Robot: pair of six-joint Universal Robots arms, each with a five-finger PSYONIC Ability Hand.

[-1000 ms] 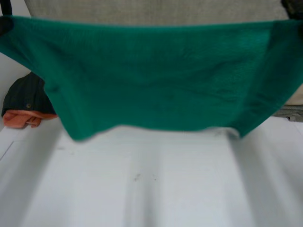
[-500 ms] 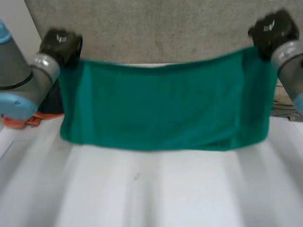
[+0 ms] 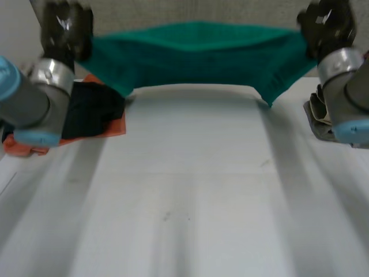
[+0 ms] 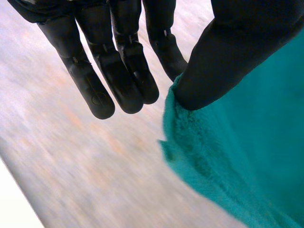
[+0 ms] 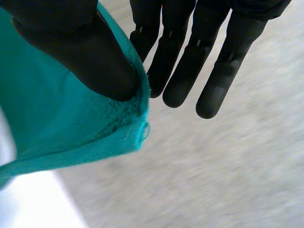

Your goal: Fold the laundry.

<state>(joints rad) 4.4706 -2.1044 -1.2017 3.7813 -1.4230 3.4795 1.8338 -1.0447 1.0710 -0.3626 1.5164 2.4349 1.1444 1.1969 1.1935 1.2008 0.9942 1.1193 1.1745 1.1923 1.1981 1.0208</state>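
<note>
Two hands up and both are busy: my left hand (image 3: 66, 26) and my right hand (image 3: 328, 26) are raised at the far end of the table (image 3: 190, 190) with the green towel (image 3: 196, 52) strung between them. The towel spans from the far left to the far right, lifted off the white surface, its upper edge humped a little in the middle and its two loose lower corners drooping toward the table's far edge. Whether those corners brush the table, I cannot tell.

Over to the left wrist view: my thumb (image 4: 228, 57) is pressed down on the towel's fuzzy left corner, nipping it against the side of the nearest finger. The other fingers (image 4: 118, 76) hang straight beside it, clear of the fabric.

Right wrist view, same story mirrored: my thumb (image 5: 80, 52) bears down on the towel's right corner, squeezing it against the neighbouring finger, and the remaining fingers (image 5: 190, 61) point straight out, touching no cloth. So each hand has one top corner in a pinch.

Elsewhere on the table, a dark garment (image 3: 92, 112) lies at the far left, just beside my left arm (image 3: 34, 104), resting on top of an orange cloth (image 3: 29, 147) that pokes out underneath it along its near edge. At the far right, a grey bundle (image 3: 317, 115) sits tucked against my right arm (image 3: 351, 98). Both piles sit well apart from each other, with the towel hanging between and beyond them.
</note>
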